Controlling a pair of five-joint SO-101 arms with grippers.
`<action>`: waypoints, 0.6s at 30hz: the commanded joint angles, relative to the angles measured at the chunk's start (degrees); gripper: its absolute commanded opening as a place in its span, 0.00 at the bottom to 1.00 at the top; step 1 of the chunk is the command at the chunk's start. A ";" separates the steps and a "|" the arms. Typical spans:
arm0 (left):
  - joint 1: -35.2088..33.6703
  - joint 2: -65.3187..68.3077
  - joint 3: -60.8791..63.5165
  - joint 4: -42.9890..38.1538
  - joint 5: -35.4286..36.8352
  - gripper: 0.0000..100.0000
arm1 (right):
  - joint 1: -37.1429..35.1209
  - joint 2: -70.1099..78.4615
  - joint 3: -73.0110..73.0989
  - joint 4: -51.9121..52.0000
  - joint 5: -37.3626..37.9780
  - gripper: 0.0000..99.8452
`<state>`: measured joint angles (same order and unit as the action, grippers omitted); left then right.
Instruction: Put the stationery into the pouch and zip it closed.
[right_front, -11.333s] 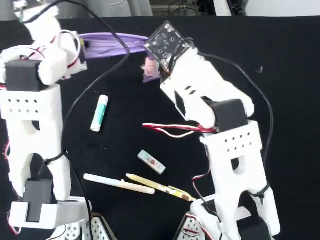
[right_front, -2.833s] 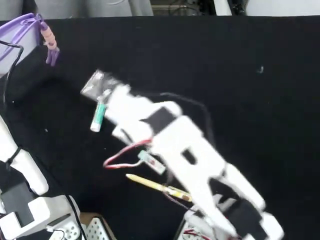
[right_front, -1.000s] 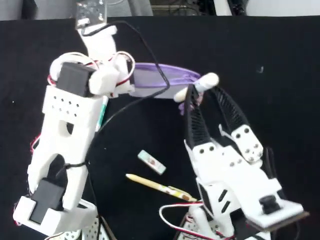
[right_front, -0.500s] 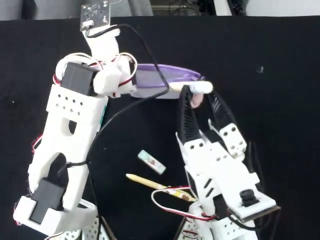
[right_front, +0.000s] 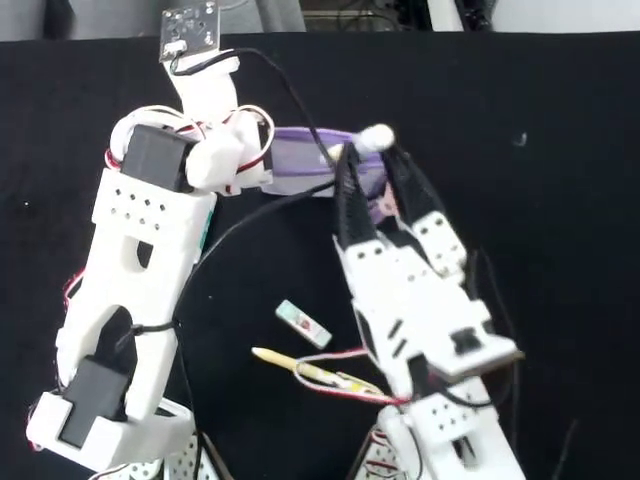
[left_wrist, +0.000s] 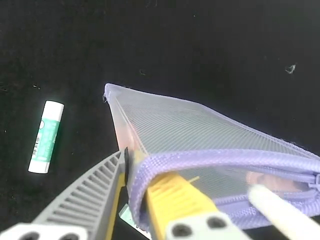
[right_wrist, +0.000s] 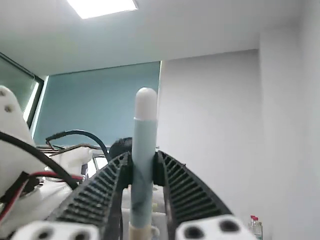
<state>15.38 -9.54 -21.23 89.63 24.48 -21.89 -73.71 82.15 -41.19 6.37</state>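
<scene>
Over the black table (right_front: 560, 200), the left gripper (left_wrist: 132, 162) is clamping the zipper edge of the purple mesh pouch (left_wrist: 200, 130), the right gripper (right_wrist: 142, 159) is pinching a pale pen (right_wrist: 144, 145) just beside the pouch's opening, and a yellow pencil (right_front: 300, 367), a glue stick (left_wrist: 46, 136) and an eraser (right_front: 302, 323) are lying loose on the table.

Purple mesh pouch (left_wrist: 200, 125), zipper rim in the left tool (left_wrist: 131, 159), green-and-white glue stick (left_wrist: 46, 136) well apart.

We see a black table (right_front: 560, 200), and in the room a ceiling light (right_wrist: 102, 7), a white wall (right_wrist: 210, 115) and a teal panel (right_wrist: 95, 105).
</scene>
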 joint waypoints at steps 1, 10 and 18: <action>0.66 -1.14 -0.48 -1.41 -0.09 0.03 | 1.05 9.54 -4.53 -7.56 3.69 0.01; 0.13 -1.14 -0.92 -1.49 -0.09 0.03 | 1.14 25.80 -1.10 -17.93 5.27 0.01; -1.01 -1.14 -1.01 -1.32 -0.09 0.03 | 0.79 31.16 -2.51 -13.89 5.27 0.02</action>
<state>15.21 -9.54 -21.23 89.63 24.48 -21.89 -43.65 81.63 -56.84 11.03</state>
